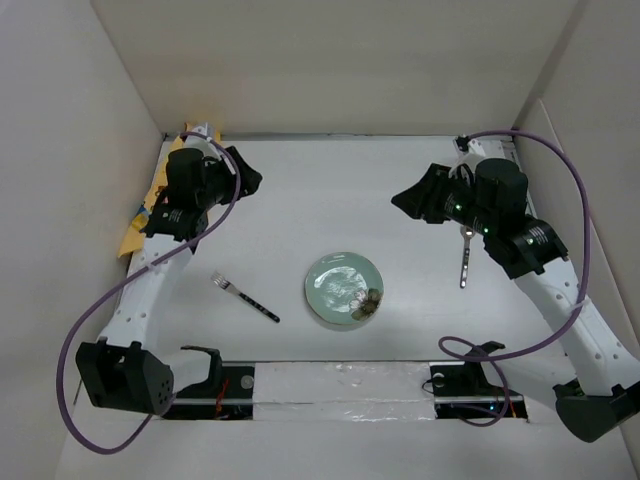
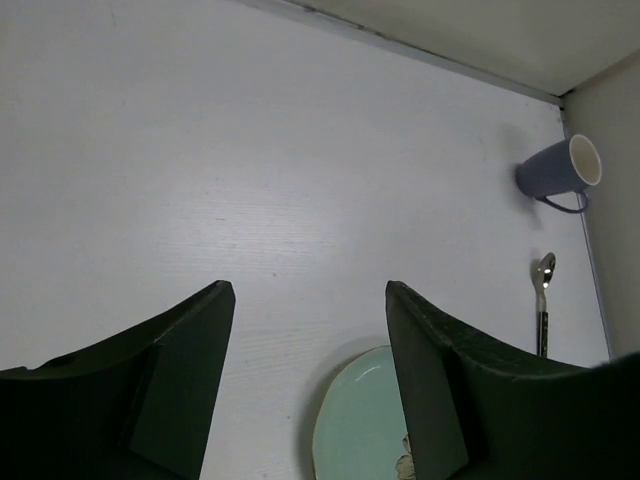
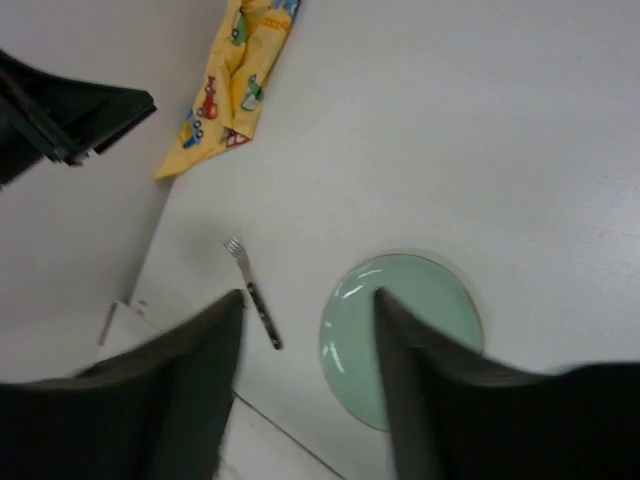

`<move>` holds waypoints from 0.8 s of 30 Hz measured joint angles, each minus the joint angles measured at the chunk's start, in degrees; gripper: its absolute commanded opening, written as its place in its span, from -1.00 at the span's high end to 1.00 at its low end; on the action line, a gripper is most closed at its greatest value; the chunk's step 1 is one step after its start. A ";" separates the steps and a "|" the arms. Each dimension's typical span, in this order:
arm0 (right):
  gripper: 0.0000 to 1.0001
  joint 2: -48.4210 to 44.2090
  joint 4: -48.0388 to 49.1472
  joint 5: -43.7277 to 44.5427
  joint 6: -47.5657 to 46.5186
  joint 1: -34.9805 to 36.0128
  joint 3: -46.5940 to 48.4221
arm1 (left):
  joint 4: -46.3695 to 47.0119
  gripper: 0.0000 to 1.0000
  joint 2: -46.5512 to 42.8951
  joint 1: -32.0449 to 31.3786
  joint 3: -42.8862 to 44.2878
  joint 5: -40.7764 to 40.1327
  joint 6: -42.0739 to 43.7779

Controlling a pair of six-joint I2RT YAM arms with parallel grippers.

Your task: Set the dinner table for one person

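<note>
White dinner table bears plate, fork, spoon (placemat half-hidden by left arm); both jaws wide, empty.

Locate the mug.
In the left wrist view the blue mug is by the far right wall, just beyond the spoon; the top view does not show it.

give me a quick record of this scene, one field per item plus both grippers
table: white, walled on three sides
plate: pale green, near the middle, toward the near edge
fork: left of plate, apart from it, lying at a slant
spoon: right of plate, apart from it, by the right arm
mug: blue-grey, far right by the wall, beyond the spoon
placemat: yellow, car print, bunched at the far left wall
left gripper: open, empty
right gripper: open, empty
</note>
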 measured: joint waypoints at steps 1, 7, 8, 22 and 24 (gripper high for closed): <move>0.56 0.00 0.15 -0.11 -0.15 0.00 -0.33 | -0.35 -0.09 0.74 0.13 0.07 -0.33 0.00; 1.00 0.59 0.87 -1.05 0.09 0.00 -1.42 | -2.43 1.00 7.85 1.51 7.69 -6.38 1.05; 1.00 0.85 0.87 -1.14 0.04 0.00 -1.44 | -2.84 1.00 10.12 1.51 10.16 -8.28 1.70; 0.47 1.90 1.44 -0.92 -0.57 -0.02 -4.28 | -10.93 0.21 47.54 12.50 34.05 -19.52 4.61; 0.27 2.19 1.53 -0.76 -0.79 -0.02 -4.42 | -12.15 0.15 51.01 14.73 34.27 -19.58 4.61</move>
